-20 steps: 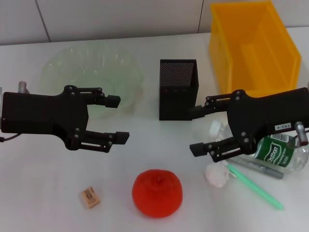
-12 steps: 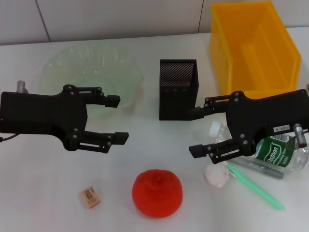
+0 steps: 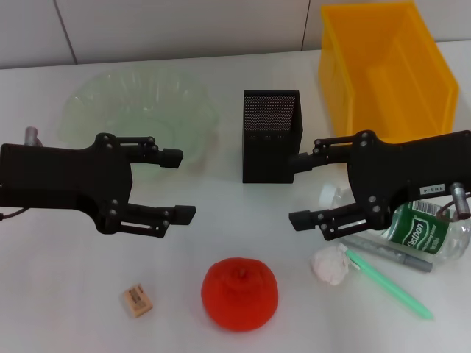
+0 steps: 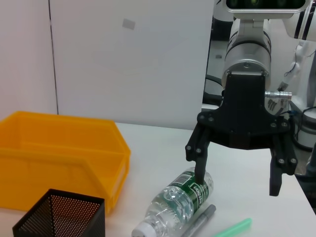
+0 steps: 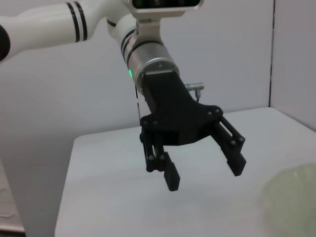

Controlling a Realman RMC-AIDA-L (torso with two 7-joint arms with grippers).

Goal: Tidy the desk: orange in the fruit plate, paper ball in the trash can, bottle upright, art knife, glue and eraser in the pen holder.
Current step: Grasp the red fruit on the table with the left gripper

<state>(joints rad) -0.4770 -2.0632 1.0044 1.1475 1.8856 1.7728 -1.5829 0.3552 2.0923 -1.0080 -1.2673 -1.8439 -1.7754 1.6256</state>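
You have a white counter (image 3: 59, 309) against a pale wall. Your left end effector (image 3: 176, 184) hangs with fingers spread, holding nothing, in front of the plate (image 3: 81, 103) and behind the orange (image 3: 240, 293) and eraser (image 3: 137, 300). Your right end effector (image 3: 298, 189), also spread and holding nothing, hovers beside the pen holder (image 3: 270, 136), above the lying bottle (image 3: 427, 229), with the paper ball (image 3: 329, 266) just in front of it and the trash can (image 3: 383, 70) behind.

Risks, as I judge them: the bottle could roll when pinched on its side, and it lies touching a grey pen (image 3: 386, 251) and beside a green one (image 3: 390, 283), so a low approach may drag those along. The right end effector is near the pen holder and could knock it.

The head view hides part of the bottle under the right arm; the left wrist view shows its full length. The right wrist view shows only the left end effector and a sliver of the plate.
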